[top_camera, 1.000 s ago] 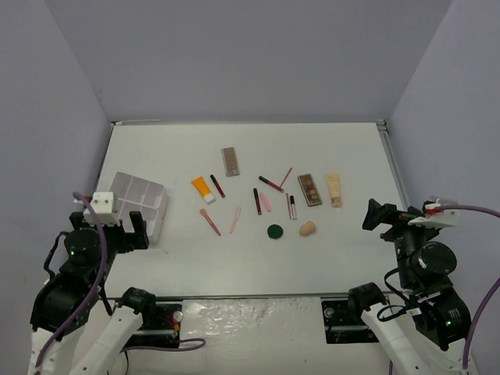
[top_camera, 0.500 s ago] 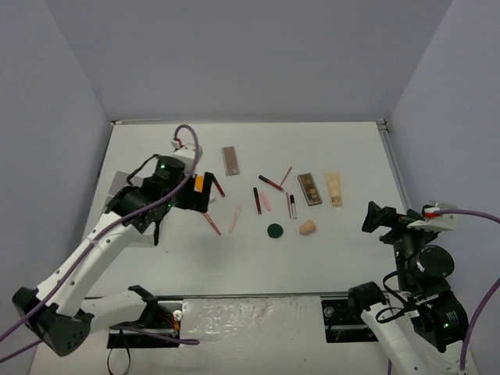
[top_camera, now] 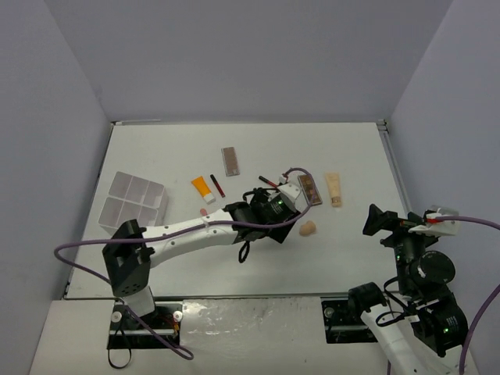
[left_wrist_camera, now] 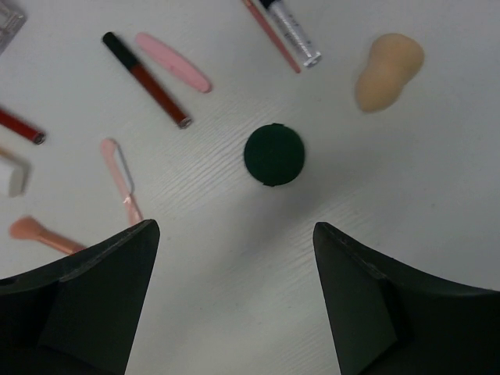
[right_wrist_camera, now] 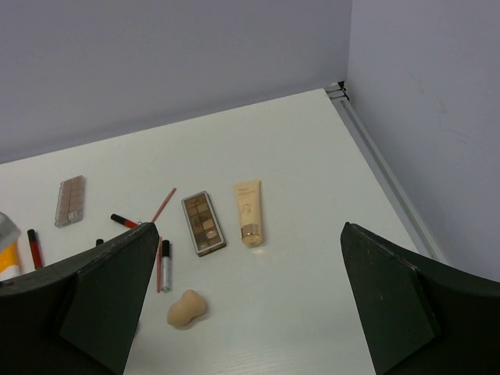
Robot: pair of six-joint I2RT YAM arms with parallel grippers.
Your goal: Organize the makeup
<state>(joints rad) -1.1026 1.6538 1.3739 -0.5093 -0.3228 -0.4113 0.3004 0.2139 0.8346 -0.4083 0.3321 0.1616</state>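
My left gripper (top_camera: 272, 220) is open and hovers over the middle of the table. In the left wrist view its jaws (left_wrist_camera: 234, 230) stand wide apart just short of the dark green disc (left_wrist_camera: 273, 155). The arm hides the disc in the top view. The beige sponge (left_wrist_camera: 388, 70) lies to the disc's right and also shows from above (top_camera: 307, 228). A dark-red stick (left_wrist_camera: 148, 79) and a pink stick (left_wrist_camera: 173, 62) lie beyond the disc. The orange tube (top_camera: 203, 188), beige tube (top_camera: 333, 189) and two brown palettes (top_camera: 230, 160) (right_wrist_camera: 203, 223) lie on the table. My right gripper (top_camera: 383, 221) is open and empty at the right edge.
The white six-compartment box (top_camera: 133, 201) stands at the left. A silver-capped tube (left_wrist_camera: 291, 30) and a thin pink stick (right_wrist_camera: 163, 205) lie near the palette. Two pink applicators (left_wrist_camera: 121, 176) lie left of the disc. Purple walls close in the table.
My left arm has swung from the table's left side across to the middle, over the green disc. The right arm has barely moved.
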